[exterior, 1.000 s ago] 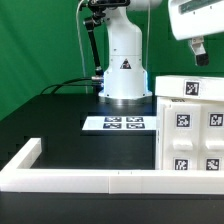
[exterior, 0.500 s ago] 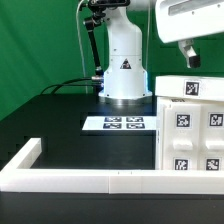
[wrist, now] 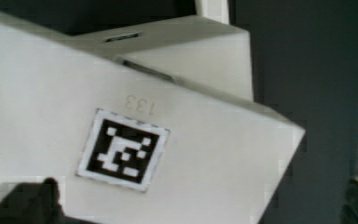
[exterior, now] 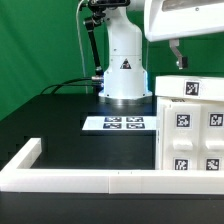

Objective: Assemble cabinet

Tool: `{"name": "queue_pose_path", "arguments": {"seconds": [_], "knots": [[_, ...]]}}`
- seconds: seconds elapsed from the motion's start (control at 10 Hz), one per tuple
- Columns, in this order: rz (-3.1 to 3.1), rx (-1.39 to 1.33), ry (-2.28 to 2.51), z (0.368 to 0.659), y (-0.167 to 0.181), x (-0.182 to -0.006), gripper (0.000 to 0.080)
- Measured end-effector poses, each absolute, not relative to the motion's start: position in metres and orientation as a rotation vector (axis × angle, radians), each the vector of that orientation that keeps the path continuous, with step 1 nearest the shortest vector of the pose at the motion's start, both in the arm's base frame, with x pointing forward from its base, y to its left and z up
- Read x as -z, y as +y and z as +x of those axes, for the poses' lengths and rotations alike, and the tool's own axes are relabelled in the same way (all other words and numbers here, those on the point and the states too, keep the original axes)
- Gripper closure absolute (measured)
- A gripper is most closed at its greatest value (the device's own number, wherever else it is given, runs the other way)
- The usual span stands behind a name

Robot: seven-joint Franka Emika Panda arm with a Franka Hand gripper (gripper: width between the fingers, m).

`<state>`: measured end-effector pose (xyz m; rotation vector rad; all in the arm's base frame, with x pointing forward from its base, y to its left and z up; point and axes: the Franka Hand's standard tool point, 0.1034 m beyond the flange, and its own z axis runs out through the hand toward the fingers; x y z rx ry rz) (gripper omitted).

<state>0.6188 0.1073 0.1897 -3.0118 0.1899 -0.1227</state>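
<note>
Cabinet shell, the large white matte box [exterior: 190, 125] with square black-and-white tags, sits at the exterior view's right, beside the flat marker board [exterior: 118, 124]. Over the last second the gripper [exterior: 178, 58] has turned its wrist while hanging in place just above the shell, likely lining up a grasp; whether its jaws are spread or holding anything cannot be told.

On the wrist view the shell [wrist: 140, 130] fills the frame, showing one tag [wrist: 126, 150]. The shell is marked "133"; the arm base carries a triangular warning sticker [exterior: 126, 65].

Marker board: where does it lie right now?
The marker board lies flat on the black table mid-frame in the exterior view, just before the robot base, left of the cabinet.
</note>
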Motion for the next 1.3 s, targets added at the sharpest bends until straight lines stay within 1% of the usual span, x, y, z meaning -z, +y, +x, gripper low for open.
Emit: {"name": "queue_pose_path", "arguments": {"seconds": [0.5,0.8,1.3], "knots": [[-2.994,0.171,-0.615,0.621,0.100,-0.186,0.0002],[-2.919,0.180,-0.962,0.618,0.097,-0.180,0.0002],[-2.803,0.135,-1.353,0.608,0.089,-0.168,0.0002]]}}
